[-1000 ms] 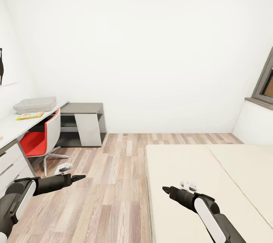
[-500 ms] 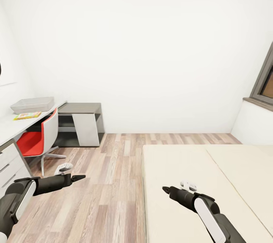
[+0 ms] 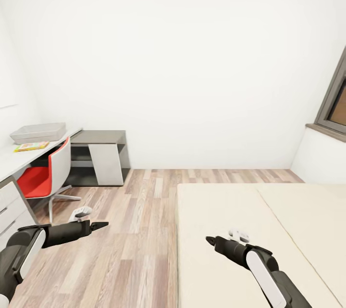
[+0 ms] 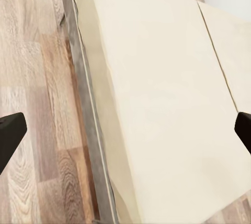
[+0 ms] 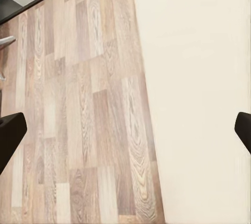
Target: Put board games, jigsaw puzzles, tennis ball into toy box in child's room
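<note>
Toys lay well apart from the robot at this moment: one flat colourful board game point(image 3: 31, 146) rested on the table point(image 3: 9, 161) near its far end, just beside the toy box point(image 3: 37, 132), a shallow grey tray standing at that same end. No other toy could be made out. A red chair point(image 3: 45, 178) was tucked under the table's front edge, and the lower dark-grey unit point(image 3: 98, 154) joined the table at the far wall.

Nearer, the bed point(image 3: 250, 231) filled the right of the room, its beige sheet bare where it showed; the wrist views looked down along its floor-side edge and the plank floor point(image 3: 139, 231).

Both arms hung forward. The left gripper point(image 3: 98, 225) hovered over the floor and the right gripper point(image 3: 211, 240) over the bed's near corner. In each wrist view the dark fingertips point(image 4: 10, 132) stood at opposite borders, so both pincers were spread wide and gripped nothing.

The step in hand looked like travel and searching rather than grasping. Next, the robot would probably need to turn or drive until a board game on the bed came within reach.
</note>
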Available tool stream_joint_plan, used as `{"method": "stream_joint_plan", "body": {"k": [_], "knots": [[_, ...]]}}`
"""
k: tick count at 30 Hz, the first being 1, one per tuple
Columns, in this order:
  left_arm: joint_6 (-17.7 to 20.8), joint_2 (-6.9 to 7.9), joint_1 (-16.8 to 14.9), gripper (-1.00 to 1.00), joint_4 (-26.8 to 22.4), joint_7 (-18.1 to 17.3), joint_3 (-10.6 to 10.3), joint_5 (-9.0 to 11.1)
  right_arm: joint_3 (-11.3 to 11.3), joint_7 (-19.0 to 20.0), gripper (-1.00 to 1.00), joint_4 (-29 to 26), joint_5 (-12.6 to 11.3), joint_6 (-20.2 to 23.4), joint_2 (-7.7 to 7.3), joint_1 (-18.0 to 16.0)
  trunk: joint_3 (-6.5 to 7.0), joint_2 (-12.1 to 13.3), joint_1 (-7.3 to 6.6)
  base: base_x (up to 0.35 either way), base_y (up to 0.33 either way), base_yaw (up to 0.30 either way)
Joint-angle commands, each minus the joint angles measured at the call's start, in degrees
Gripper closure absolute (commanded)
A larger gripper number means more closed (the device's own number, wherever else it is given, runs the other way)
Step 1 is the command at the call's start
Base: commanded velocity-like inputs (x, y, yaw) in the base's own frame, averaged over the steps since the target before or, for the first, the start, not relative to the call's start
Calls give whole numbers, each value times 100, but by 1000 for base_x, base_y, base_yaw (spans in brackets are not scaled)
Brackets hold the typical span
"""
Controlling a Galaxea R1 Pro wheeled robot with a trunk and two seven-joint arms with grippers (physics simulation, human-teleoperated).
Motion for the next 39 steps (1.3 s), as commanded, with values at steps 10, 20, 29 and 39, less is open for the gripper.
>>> {"method": "stream_joint_plan", "body": {"k": [10, 20, 29, 39], "knots": [[29, 0, -3, -100, 0, -12, 5, 10, 14, -56, -100, -4, -62, 6, -5, -4, -8, -10, 3, 0, -120, 0], [29, 0, -3, -100, 0, -13, 5, 9, 14, -56, -100, -1, -66, 6, -5, -4, -8, -10, 3, 0, -120, 0], [29, 0, -3, -100, 0, -13, 5, 9, 14, -56, -100, -2, -64, 6, -5, -4, -8, -10, 3, 0, -120, 0], [36, 0, -3, -100, 0, -10, 5, 9, 14, -56, -100, -1, -66, 6, -5, -4, -8, -10, 3, 0, -122, 0]]}}
